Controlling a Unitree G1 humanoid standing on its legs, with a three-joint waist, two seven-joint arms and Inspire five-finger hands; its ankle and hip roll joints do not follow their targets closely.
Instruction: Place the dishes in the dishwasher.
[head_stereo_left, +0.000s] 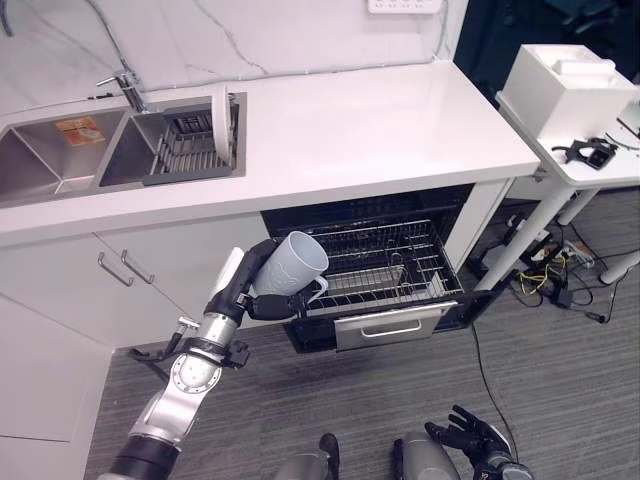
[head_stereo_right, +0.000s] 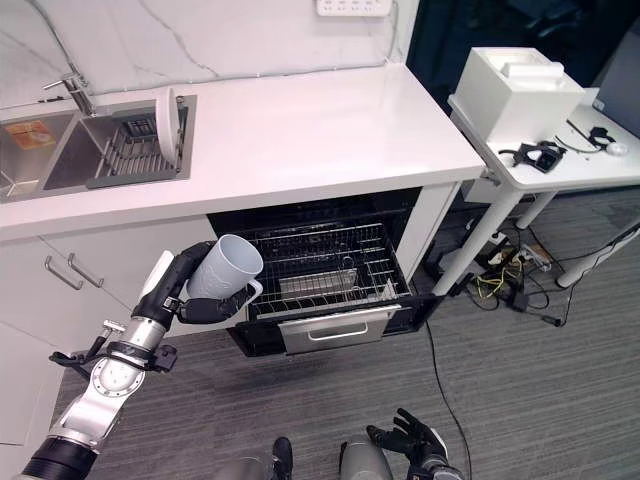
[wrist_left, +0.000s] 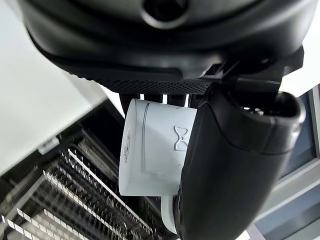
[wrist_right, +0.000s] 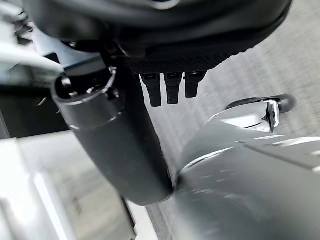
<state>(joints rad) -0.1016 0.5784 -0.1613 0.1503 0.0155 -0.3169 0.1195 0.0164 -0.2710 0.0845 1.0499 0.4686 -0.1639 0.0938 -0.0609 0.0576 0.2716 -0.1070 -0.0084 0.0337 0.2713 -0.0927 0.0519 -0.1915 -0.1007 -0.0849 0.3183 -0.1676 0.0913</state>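
A pale grey mug (head_stereo_left: 292, 265) with a handle is tilted in the air at the front left corner of the pulled-out dishwasher rack (head_stereo_left: 400, 262), its mouth facing up and right. My left hand (head_stereo_left: 252, 285) is shut on it, thumb (wrist_left: 230, 165) curled across the mug (wrist_left: 155, 150) in the left wrist view. The wire rack (head_stereo_right: 330, 262) looks nearly bare. A white plate (head_stereo_left: 222, 124) stands on edge in the drying rack in the sink (head_stereo_left: 60, 150). My right hand (head_stereo_left: 470, 436) hangs low near the floor with its fingers (wrist_right: 165, 87) relaxed, holding nothing.
The white countertop (head_stereo_left: 370, 125) overhangs the dishwasher opening. A faucet (head_stereo_left: 125, 90) stands behind the sink. On the right, a small white table (head_stereo_left: 585, 170) carries a white box (head_stereo_left: 565, 90) and a black object (head_stereo_left: 590, 152). Cables (head_stereo_left: 545, 275) lie on the grey floor.
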